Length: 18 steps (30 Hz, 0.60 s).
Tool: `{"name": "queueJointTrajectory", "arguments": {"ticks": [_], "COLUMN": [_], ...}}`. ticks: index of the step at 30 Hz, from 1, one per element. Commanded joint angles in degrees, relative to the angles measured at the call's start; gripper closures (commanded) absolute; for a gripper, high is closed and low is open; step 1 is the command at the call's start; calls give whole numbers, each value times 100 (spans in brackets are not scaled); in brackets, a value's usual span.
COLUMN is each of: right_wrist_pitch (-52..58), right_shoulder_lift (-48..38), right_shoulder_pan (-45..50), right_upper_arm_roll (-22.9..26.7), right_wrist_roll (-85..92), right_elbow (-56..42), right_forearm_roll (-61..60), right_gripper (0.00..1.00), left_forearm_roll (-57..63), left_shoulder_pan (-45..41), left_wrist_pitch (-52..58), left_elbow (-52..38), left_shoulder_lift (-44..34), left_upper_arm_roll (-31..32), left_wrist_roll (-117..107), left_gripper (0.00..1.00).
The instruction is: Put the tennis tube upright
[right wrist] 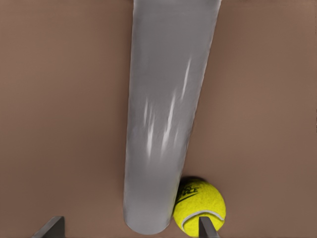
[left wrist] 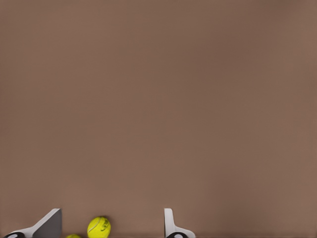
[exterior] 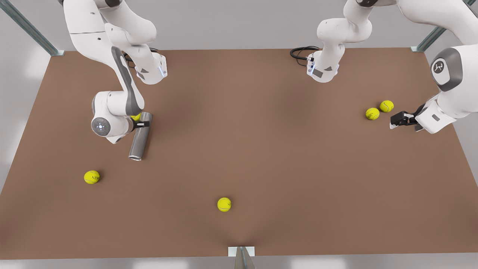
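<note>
The tennis tube [exterior: 139, 140] is a dark grey cylinder lying flat at the front view's left, its silvery rim toward the near edge. My right gripper [exterior: 143, 123] hovers over the tube's far end. In the right wrist view the tube [right wrist: 166, 109] runs lengthwise between that gripper's [right wrist: 129, 226] open fingers, which do not press on it. A tennis ball [right wrist: 199, 206] touches the tube's end by one fingertip. My left gripper [exterior: 397, 120] waits low at the front view's right, open [left wrist: 110, 225], with a ball [left wrist: 99, 227] just ahead of it.
Two tennis balls [exterior: 372, 113] [exterior: 387, 106] lie close to the left gripper. One ball [exterior: 92, 176] sits near the tube's rim end, another [exterior: 224, 204] at the table's near middle. The brown table [exterior: 261, 149] stretches wide between the arms.
</note>
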State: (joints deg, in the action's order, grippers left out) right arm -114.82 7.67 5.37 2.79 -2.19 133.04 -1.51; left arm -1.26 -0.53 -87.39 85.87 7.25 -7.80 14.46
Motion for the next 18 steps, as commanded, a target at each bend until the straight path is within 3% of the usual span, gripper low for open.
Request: {"name": "queueJointTrajectory", "arguments": {"ticks": [1, 9, 18], "right_wrist_pitch": [-911, -963, -981], "right_shoulder_lift": [85, 481, 656], "right_shoulder_pan": [-27, -89, -203], "right_upper_arm_roll": [2, 2, 2], "right_wrist_roll": [-1891, -2506, -1671], "right_elbow": [11, 125, 143], "right_forearm_roll": [-7, -306, -288], "right_gripper": [0, 0, 0], "left_forearm_roll": [3, 3, -6], "left_shoulder_pan": [0, -8, -8], "left_wrist_pitch": [12, 12, 21], "left_elbow": [26, 26, 26], "left_shoulder_lift": [5, 84, 119], "left_upper_arm_roll": [-2, -2, 6], "left_wrist_roll": [84, 101, 93], "left_gripper": [0, 0, 0]}}
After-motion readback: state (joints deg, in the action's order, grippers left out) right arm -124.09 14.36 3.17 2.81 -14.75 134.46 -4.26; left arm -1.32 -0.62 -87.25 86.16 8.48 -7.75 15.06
